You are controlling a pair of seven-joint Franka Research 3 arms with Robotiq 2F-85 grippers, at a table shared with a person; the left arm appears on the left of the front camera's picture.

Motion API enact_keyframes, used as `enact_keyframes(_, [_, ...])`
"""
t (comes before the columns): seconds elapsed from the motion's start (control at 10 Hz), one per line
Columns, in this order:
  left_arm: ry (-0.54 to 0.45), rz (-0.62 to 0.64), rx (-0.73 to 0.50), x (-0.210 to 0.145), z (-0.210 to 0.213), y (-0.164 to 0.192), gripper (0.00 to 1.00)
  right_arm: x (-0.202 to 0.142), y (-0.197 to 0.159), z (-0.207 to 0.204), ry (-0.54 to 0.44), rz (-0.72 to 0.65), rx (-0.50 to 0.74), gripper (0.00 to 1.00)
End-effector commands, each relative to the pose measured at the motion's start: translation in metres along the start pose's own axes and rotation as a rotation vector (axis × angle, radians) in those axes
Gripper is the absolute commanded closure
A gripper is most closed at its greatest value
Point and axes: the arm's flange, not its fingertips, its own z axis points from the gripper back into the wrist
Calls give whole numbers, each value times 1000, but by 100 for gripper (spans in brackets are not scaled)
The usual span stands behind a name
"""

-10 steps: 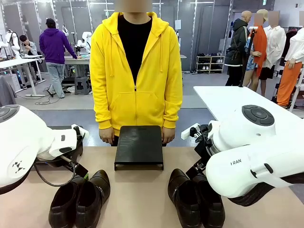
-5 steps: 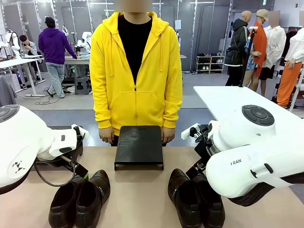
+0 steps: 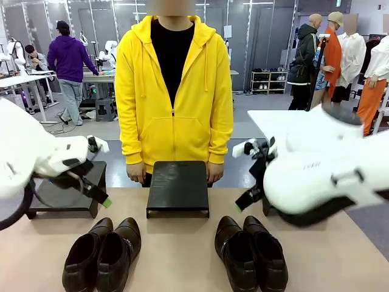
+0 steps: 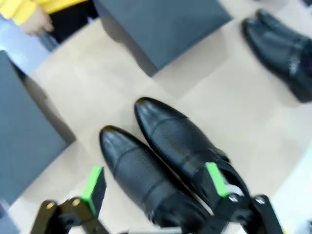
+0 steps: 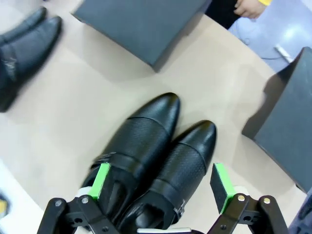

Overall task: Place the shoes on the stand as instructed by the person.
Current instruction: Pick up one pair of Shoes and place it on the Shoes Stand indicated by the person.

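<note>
Two pairs of glossy black shoes lie toes-away on the tan table: a strapped pair [image 3: 103, 252] at the left and another at the right. My left gripper [image 3: 100, 196] hangs open above the left pair [image 4: 161, 161], with nothing between its green pads [image 4: 95, 183]. Above the right pair [image 5: 151, 146] my right gripper [image 3: 246, 199] also stands open, its pads [image 5: 101, 179] straddling both heels from a height. A black stand [image 3: 177, 187] sits at the table's far middle. The person [image 3: 173, 91] in the yellow hoodie stands behind it, hands [image 3: 135, 173] down by its far corners.
A second black stand [image 3: 64, 194] sits at the far left of the table, and a third [image 5: 287, 126] at the far right, partly behind my right arm. A white table [image 3: 285, 125] stands beyond on the right.
Both arms have swung up and back from low over the shoes. The grippers now hang higher, and the left stand has come into sight. The shoes and the person have not moved.
</note>
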Motion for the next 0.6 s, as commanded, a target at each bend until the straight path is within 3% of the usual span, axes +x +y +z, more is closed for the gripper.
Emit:
enact_keyframes(0.0, [0, 64, -245, -6, 48, 36, 0, -1, -45, 40, 13, -22, 220, 0])
enact_keyframes(0.2, [-96, 128, -456, -32, 97, 62, 0, -25, -85, 83, -68, -106, 486, 0])
enact_keyframes(0.4, [-225, 182, -600, -79, 139, 85, 0, -74, -137, 115, -185, -220, 680, 0])
enact_keyframes(0.5, [-288, 279, -643, -111, 158, 99, 0, -108, -161, 130, -266, -309, 733, 0])
